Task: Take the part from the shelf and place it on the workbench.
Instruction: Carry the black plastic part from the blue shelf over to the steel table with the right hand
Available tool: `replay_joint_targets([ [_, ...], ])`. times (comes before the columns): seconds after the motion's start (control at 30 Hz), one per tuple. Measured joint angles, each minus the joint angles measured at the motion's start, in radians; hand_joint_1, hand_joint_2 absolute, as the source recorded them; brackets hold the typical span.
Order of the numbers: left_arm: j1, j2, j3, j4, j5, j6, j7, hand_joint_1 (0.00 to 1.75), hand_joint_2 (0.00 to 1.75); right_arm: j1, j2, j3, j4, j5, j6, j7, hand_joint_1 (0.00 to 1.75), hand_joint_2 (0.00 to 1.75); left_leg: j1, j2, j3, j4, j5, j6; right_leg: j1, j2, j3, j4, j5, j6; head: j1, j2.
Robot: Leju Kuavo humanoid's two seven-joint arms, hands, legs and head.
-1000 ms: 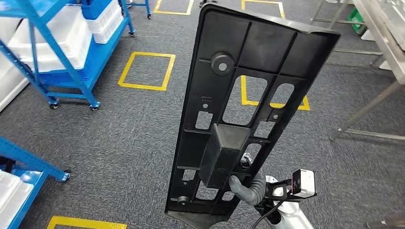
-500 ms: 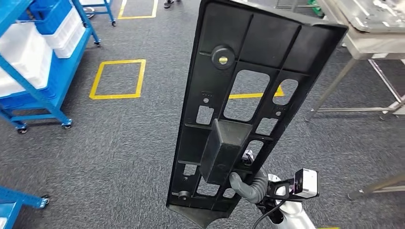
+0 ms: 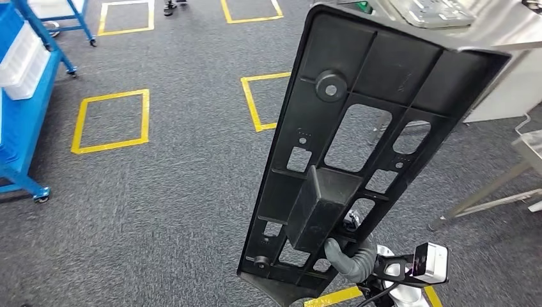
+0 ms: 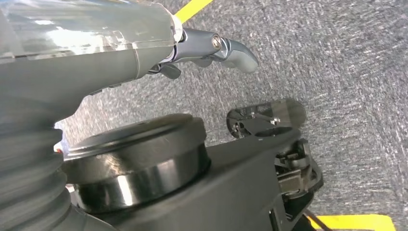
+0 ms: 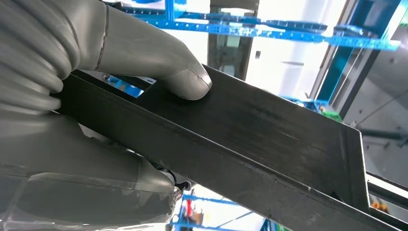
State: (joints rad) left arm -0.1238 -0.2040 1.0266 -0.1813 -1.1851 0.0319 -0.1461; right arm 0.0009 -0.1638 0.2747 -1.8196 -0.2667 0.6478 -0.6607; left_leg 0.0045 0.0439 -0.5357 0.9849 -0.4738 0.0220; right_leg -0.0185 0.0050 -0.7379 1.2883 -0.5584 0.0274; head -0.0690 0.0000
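The part (image 3: 383,64) is a long black plastic panel with ribs, cut-outs and a boxy block on its face. My right hand (image 3: 348,259) grips it near its lower end and holds it upright in front of me. In the right wrist view the grey thumb (image 5: 183,79) presses on the panel's flat edge (image 5: 269,144). The steel workbench (image 3: 505,25) stands at the upper right, partly behind the panel's top. My left hand (image 4: 211,45) hangs over the carpet with nothing in it, its fingers stretched out.
A blue shelf cart (image 3: 19,96) with white bins stands at the far left. Yellow taped squares (image 3: 112,121) mark the grey carpet. A steel table leg (image 3: 486,192) slants at the right, and another steel table edge (image 3: 530,144) lies beyond it. A person's feet (image 3: 172,6) show at the top.
The whole picture has shifted as I turn: the blue shelves slid off to the left and the steel workbench came closer at the upper right. The panel stays in my right hand.
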Motion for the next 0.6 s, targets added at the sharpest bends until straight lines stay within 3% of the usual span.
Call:
replay_joint_targets([
  [0.07, -0.002, 0.000, 0.000, 0.000, 0.000, -0.001, 0.000, 0.00, 1.75, 0.004, -0.004, -0.002, -0.004, 0.000, 0.000, 0.000, 1.75, 1.75, 0.000, 0.022, 0.002, 0.004, -0.006, -0.006, -0.004, -0.027, 0.069, -0.126, 0.061, 0.002, 0.000, 0.000],
  [0.13, -0.004, -0.001, 0.000, 0.000, -0.002, -0.002, 0.000, 0.00, 1.75, 0.006, -0.006, -0.005, -0.010, 0.002, -0.002, 0.000, 1.75, 1.75, -0.004, 0.038, 0.005, 0.011, -0.015, -0.017, 0.001, -0.061, 0.130, -0.239, 0.093, -0.004, 0.000, 0.000],
  [0.17, -0.004, -0.001, 0.000, 0.000, -0.002, -0.003, 0.000, 0.00, 1.75, 0.010, -0.006, -0.006, -0.014, 0.004, -0.004, -0.001, 1.75, 1.75, -0.007, 0.045, 0.008, 0.013, -0.019, -0.023, 0.005, -0.067, 0.141, -0.261, 0.094, -0.010, 0.000, 0.000],
  [0.27, -0.005, -0.002, -0.001, 0.000, -0.004, -0.005, 0.001, 0.00, 1.75, 0.037, -0.009, -0.011, -0.032, 0.020, -0.007, -0.005, 1.75, 1.75, -0.006, 0.058, 0.016, 0.015, -0.030, -0.038, 0.008, -0.041, 0.142, -0.267, 0.093, -0.027, 0.000, 0.000],
  [0.33, -0.005, -0.003, -0.001, 0.000, -0.006, -0.007, 0.001, 0.00, 1.75, 0.052, -0.010, -0.013, -0.048, 0.029, -0.008, -0.009, 1.75, 1.75, 0.000, 0.023, -0.002, 0.067, -0.069, -0.047, 0.005, -0.021, 0.145, -0.272, 0.097, -0.040, 0.000, 0.000],
  [0.4, -0.001, -0.003, -0.001, 0.000, -0.008, -0.008, 0.001, 0.00, 1.75, 0.061, -0.010, -0.013, -0.060, 0.036, -0.016, -0.010, 1.75, 1.75, 0.003, -0.023, -0.061, 0.198, -0.137, -0.050, 0.005, 0.001, 0.145, -0.273, 0.098, -0.047, 0.000, 0.000],
  [0.47, 0.005, -0.003, -0.001, 0.000, -0.009, -0.009, 0.000, 0.00, 1.75, 0.078, -0.010, -0.015, -0.069, 0.043, -0.030, -0.008, 1.75, 1.75, 0.004, -0.036, -0.118, 0.308, -0.170, -0.049, 0.008, 0.026, 0.146, -0.272, 0.098, -0.049, 0.000, 0.000],
  [0.5, 0.007, -0.003, -0.001, 0.000, -0.008, -0.009, 0.000, 0.00, 1.75, 0.091, -0.011, -0.017, -0.075, 0.049, -0.036, -0.007, 1.75, 1.75, 0.004, -0.037, -0.124, 0.312, -0.157, -0.047, 0.010, 0.039, 0.146, -0.272, 0.097, -0.050, 0.000, 0.000],
  [0.53, 0.008, -0.003, -0.001, 0.000, -0.007, -0.010, -0.002, 0.00, 1.75, 0.105, -0.011, -0.020, -0.083, 0.056, -0.041, -0.007, 1.75, 1.75, 0.004, -0.041, -0.112, 0.276, -0.126, -0.042, 0.011, 0.051, 0.148, -0.271, 0.097, -0.049, 0.000, 0.000],
  [0.6, 0.010, -0.003, -0.001, 0.000, -0.004, -0.011, -0.004, 0.00, 1.75, 0.134, -0.011, -0.024, -0.103, 0.072, -0.050, -0.014, 1.75, 1.75, 0.003, -0.073, -0.053, 0.137, -0.050, -0.032, 0.012, 0.076, 0.150, -0.270, 0.096, -0.047, 0.000, 0.000],
])
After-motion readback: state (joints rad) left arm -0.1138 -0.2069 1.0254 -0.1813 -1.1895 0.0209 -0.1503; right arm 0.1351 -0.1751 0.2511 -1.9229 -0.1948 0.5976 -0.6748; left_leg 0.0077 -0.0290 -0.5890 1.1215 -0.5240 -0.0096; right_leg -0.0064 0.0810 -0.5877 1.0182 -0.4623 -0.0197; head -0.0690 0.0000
